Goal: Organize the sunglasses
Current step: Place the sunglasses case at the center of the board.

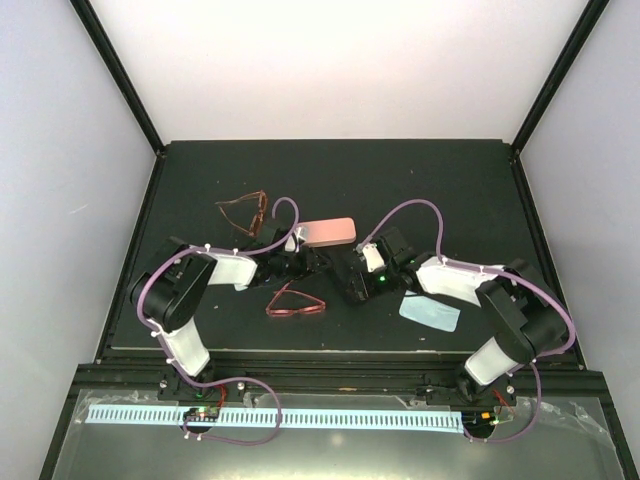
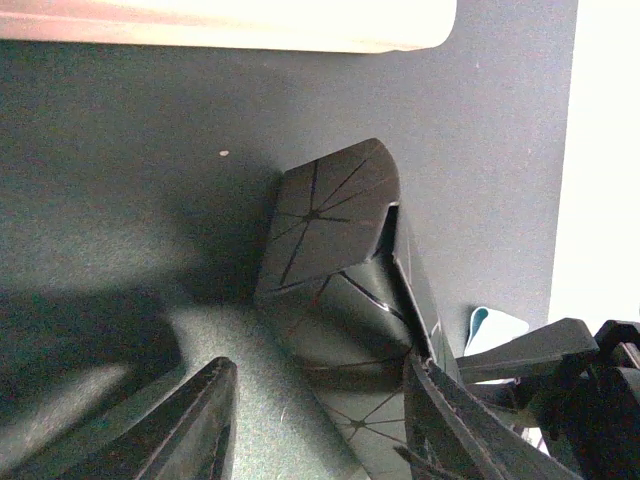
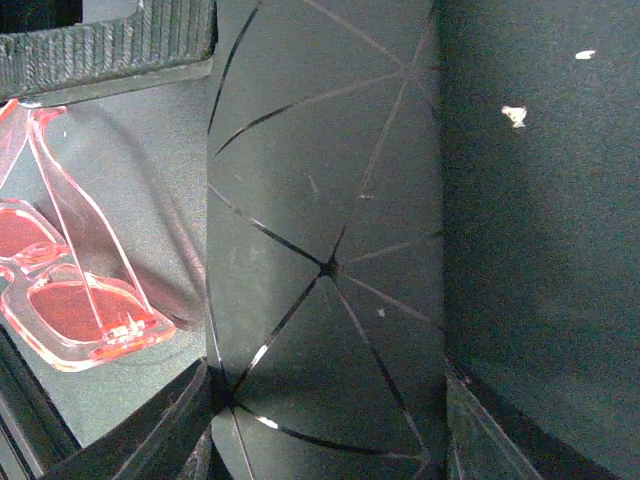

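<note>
While the right pincer clamps the black case, the left pincer straddles it, grip unclear.

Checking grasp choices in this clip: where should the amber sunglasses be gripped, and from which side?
The amber sunglasses lie open, both arms splayed leftward in the top view, so the front on their right is the stiffest, most exposed part. Probably grip its bridge from above, jaws across its thin depth.

Red-pink sunglasses half off the left edge; pink case mostly beyond the top edge.
</note>
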`<state>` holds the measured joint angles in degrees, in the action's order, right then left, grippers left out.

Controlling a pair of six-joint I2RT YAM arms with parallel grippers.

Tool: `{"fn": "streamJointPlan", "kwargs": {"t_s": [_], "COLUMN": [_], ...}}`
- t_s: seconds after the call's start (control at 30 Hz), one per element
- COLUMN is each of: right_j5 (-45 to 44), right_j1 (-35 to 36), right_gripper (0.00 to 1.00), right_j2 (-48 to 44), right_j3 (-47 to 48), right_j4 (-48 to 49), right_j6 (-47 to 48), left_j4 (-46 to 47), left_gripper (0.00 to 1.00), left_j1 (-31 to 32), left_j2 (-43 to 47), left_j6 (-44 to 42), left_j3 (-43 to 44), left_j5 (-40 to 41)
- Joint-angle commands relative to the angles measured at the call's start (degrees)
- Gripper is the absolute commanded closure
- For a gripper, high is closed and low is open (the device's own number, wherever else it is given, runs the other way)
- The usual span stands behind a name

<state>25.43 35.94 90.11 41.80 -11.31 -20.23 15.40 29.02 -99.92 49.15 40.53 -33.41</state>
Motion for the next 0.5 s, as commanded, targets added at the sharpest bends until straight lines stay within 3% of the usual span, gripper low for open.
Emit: {"fn": "streamJointPlan", "kwargs": {"t_s": [0.0,0.33,0.47], "right_j5": [3.47,4.38,4.18], "right_j1": [0.43,0.38,0.44], "right_gripper": [0.49,0.42,0.31], "right_j2": [1.5,3.31,3.24], "right_j3": [2.06,5.07,5.78], "right_j4": [1.42,-0.79,-0.48], "right_j6": [2.04,3.79,4.08], "left_j4": [3.04,0.11,-5.43], "left_gripper": [0.53,0.42,0.39], "left_j1": [0.6,1.96,2.96], "left_j2": [-2.67,-4.42,-4.68], "left_j6": [0.69,-3.88,-8.34], "left_j3": [2.34,4.97,7.41], "left_j5": [-1.88,-7.92,-8.96]}}
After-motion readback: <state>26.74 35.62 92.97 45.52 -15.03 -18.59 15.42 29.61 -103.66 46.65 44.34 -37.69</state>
